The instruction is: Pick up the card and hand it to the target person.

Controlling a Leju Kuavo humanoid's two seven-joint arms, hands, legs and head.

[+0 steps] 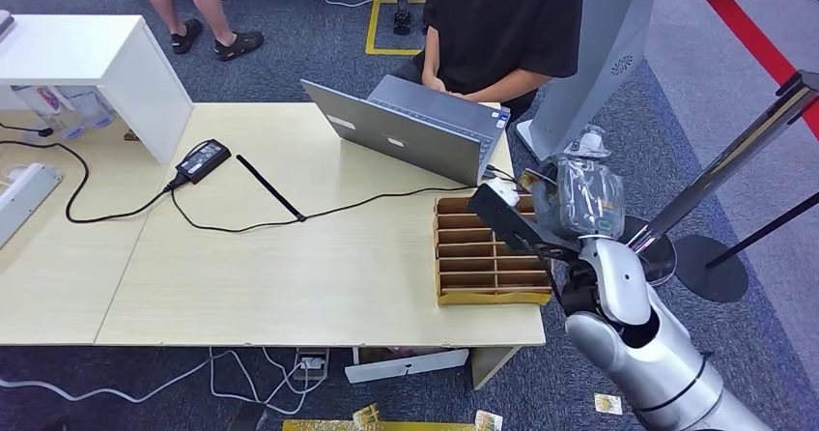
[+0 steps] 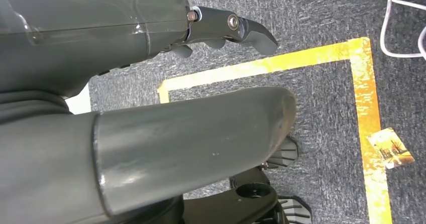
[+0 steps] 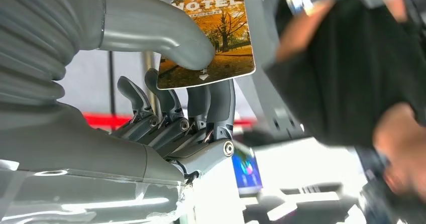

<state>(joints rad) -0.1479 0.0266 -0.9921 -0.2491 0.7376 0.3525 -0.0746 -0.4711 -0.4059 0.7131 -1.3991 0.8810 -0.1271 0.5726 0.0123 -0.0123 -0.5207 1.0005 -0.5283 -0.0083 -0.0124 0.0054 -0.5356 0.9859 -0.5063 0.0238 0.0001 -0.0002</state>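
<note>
One card [image 3: 213, 38] pinched in right robot hand [image 3: 171, 98]

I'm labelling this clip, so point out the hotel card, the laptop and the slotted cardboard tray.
hotel card [image 3: 221, 30], right wrist view, printed face.
laptop [image 1: 406, 136], head view, lid's back.
slotted cardboard tray [image 1: 483, 296], head view, front wall.
</note>
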